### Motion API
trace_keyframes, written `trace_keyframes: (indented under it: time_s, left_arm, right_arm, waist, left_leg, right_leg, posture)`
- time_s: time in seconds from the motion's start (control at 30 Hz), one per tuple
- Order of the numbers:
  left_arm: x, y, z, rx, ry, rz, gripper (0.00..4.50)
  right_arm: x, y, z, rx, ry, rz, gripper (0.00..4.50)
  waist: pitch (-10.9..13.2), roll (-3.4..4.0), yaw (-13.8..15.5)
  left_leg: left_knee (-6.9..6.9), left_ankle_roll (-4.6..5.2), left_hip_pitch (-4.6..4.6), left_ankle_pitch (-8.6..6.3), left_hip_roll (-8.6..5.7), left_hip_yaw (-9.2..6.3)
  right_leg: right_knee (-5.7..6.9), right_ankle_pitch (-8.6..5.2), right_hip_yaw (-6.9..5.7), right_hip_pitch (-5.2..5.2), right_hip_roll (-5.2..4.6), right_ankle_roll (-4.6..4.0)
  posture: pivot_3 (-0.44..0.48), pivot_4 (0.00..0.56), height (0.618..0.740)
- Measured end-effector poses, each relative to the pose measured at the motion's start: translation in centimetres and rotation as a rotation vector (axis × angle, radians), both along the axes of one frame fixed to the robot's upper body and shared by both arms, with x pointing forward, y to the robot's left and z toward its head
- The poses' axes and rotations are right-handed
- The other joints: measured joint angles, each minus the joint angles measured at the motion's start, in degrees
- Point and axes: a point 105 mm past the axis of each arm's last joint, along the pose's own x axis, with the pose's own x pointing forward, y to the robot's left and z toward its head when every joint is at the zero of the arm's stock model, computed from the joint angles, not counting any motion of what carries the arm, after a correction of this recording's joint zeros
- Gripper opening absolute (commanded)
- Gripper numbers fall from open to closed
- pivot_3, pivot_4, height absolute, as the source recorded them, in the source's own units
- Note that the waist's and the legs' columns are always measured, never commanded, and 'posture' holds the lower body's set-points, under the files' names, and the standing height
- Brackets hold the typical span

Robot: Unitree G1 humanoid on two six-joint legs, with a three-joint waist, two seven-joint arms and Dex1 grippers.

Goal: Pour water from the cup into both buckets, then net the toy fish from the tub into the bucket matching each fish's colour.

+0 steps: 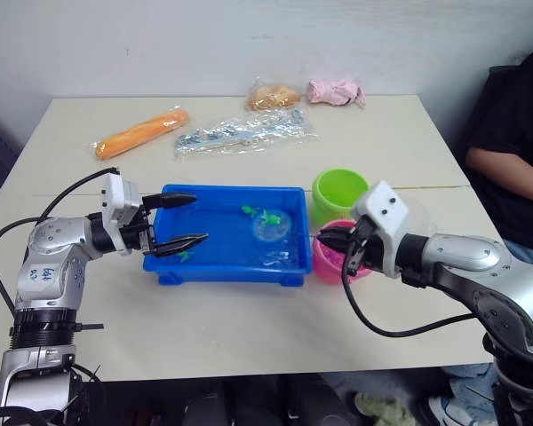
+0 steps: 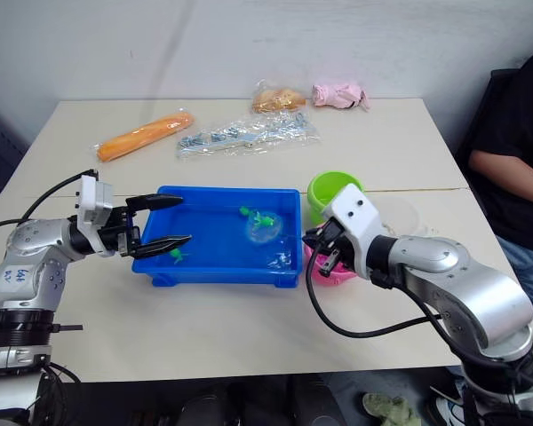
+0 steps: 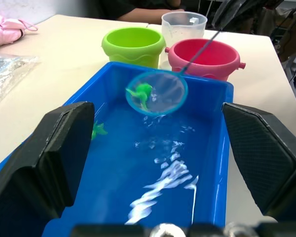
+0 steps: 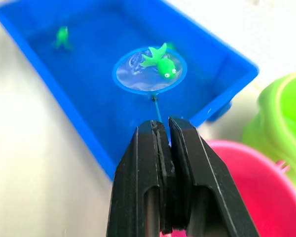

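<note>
Beige table (image 1: 249,346): right gripper (image 4: 164,129) clamped on net (image 4: 149,70), green fish (image 4: 160,61) aboard; lime bucket (image 1: 340,193) right, beyond pink bucket (image 3: 205,55). Left gripper (image 1: 179,222) apart.

Little can be read here. The one marking is blue handwriting on the silver casing of the robot's left arm (image 1: 46,266), a few scrawled characters that look like digits, perhaps "64" with another line beneath, but they cannot be made out with any certainty. The clear cup (image 3: 183,25) at the table's right edge carries faint raised marks on its wall, none of them legible. The wrapped packets near the far edge of the table (image 1: 249,135) show no wording that can be read, and neither does the tub or either bucket.
</note>
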Motion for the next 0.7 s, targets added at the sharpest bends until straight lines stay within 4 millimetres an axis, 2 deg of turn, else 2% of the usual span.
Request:
trace_keyframes:
  time_s: [0.27,0.43,0.53,0.63,0.7]
  left_arm:
    - [0.3,-0.3,0.6,-0.004,-0.015,-0.015,4.44]
    - [0.3,-0.4,0.6,-0.004,-0.011,-0.019,4.44]
    - [0.6,-0.8,1.1,-0.014,-0.016,-0.022,4.44]
    - [1.2,-2.1,2.7,-0.067,-0.043,-0.025,4.44]
    - [1.5,-2.5,3.4,-0.089,-0.043,-0.024,4.44]
  right_arm:
    - [0.3,-2.1,2.7,0.113,-0.124,-0.019,0.0]
    - [0.7,-5.6,4.9,0.134,-0.211,-0.118,0.0]
    - [0.8,-7.2,4.5,0.091,-0.205,-0.144,0.0]
    - [1.6,-9.5,3.8,0.022,-0.242,-0.206,0.0]
    - [2.0,-10.1,3.2,-0.038,-0.273,-0.216,0.0]
  waist:
    - [0.0,0.0,0.28]
    - [0.0,0.0,0.26]
    - [0.0,0.0,0.33]
    - [0.0,0.0,0.5]
    - [0.0,0.0,0.45]
  left_leg:
    - [0.03,0.0,0.0,0.0,0.0,0.0]
    - [0.04,0.0,0.0,0.0,0.0,0.01]
    - [0.05,0.0,0.0,0.0,0.0,0.01]
    - [0.11,0.0,0.0,0.0,-0.02,0.02]
    - [0.11,0.0,0.0,0.0,-0.01,0.02]
  right_leg:
    - [-0.01,0.0,0.0,0.0,-0.01,0.0]
    - [0.01,0.0,0.0,0.0,0.0,0.0]
    - [0.02,0.0,0.0,0.0,0.01,0.0]
    - [0.02,0.02,0.02,0.05,0.01,0.04]
    - [0.02,0.02,0.02,0.06,0.03,0.04]
  posture:
    - [0.0,0.15,0.74]
    - [0.0,0.15,0.74]
    - [0.0,0.15,0.74]
    - [0.0,0.15,0.74]
    - [0.0,0.15,0.74]
